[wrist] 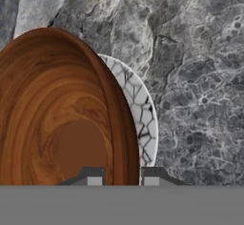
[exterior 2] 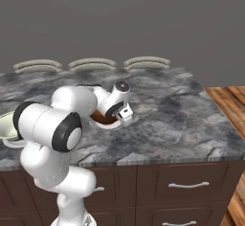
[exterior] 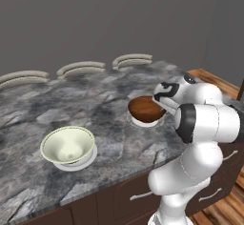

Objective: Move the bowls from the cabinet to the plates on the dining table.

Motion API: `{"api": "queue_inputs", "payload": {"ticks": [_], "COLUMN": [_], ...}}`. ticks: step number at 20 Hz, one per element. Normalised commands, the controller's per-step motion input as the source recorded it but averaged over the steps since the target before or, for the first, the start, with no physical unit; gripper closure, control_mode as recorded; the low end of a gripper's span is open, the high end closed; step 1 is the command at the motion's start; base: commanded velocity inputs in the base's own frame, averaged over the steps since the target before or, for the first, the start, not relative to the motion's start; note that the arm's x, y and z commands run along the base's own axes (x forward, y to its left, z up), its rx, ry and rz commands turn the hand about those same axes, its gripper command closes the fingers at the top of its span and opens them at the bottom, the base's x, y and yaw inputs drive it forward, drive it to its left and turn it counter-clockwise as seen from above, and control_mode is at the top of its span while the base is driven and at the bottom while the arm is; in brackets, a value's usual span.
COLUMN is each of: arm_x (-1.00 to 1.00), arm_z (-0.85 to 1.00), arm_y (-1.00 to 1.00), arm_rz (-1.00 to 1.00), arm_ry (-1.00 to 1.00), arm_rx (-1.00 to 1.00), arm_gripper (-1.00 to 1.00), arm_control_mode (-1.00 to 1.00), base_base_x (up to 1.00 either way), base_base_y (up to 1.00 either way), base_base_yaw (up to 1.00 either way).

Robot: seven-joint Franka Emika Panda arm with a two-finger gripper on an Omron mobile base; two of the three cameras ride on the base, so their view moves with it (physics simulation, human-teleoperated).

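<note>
Even, soft rendered light all round, no glare. The dining table (exterior: 95, 100) shows only faint shading under the cream bowl (exterior: 67, 144). Base views look slightly soft; hand view sharp, wooden bowl (wrist: 62, 109) glossy toward nine o'clock.

2 bowls (exterior: 67, 144) on plates (exterior: 90, 156)
</note>
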Motion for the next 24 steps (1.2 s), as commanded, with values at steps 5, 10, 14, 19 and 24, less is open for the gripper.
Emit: {"api": "queue_inputs", "payload": {"ticks": [5, 10, 14, 19, 24], "arm_x": [0.23, 0.25, 0.23, 0.03, -0.06], "arm_z": [-0.24, -0.21, -0.18, -0.01, 0.13], "arm_y": [-0.03, -0.04, -0.02, 0.04, 0.08], "arm_rz": [0.02, 0.01, 0.01, 0.01, 0.02], "arm_ry": [0.00, 0.00, 0.00, 0.00, 0.00], "arm_rx": [0.00, 0.00, 0.00, 0.00, -0.01], "arm_gripper": [1.00, 1.00, 1.00, -1.00, -1.00], "arm_control_mode": [-1.00, -1.00, -1.00, -1.00, -1.00], "base_base_x": [0.00, 0.00, 0.00, 0.00, 0.00], "base_base_y": [0.00, 0.00, 0.00, 0.00, 0.00], "base_base_yaw": [0.00, 0.00, 0.00, 0.00, 0.00]}}
